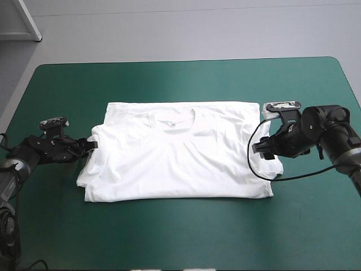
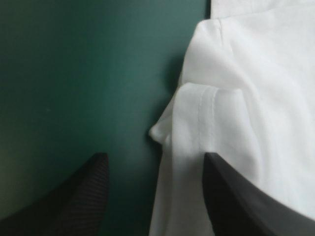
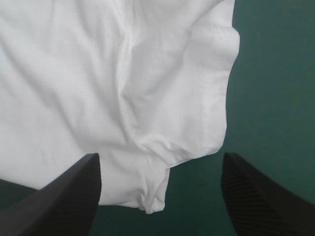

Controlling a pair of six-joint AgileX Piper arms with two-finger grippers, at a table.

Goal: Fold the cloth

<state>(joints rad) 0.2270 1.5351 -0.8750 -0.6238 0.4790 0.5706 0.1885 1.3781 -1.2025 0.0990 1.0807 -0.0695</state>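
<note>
The white T-shirt (image 1: 177, 152) lies spread flat in the middle of the teal-green table, collar toward the far edge, its sleeves tucked in at both sides. My left gripper (image 1: 90, 145) sits low at the shirt's left side, open, with the folded sleeve hem (image 2: 206, 118) just ahead between its black fingers (image 2: 81, 196). My right gripper (image 1: 265, 149) hovers at the shirt's right side, open too, the right sleeve (image 3: 197, 98) and its hem lying between and ahead of its spread fingers (image 3: 69, 196).
Bare teal-green cover (image 1: 180, 237) surrounds the shirt on every side, with wide free room toward the near edge and the far edge (image 1: 180, 63). A white object's corner (image 1: 17, 20) shows on the floor beyond the table's far left.
</note>
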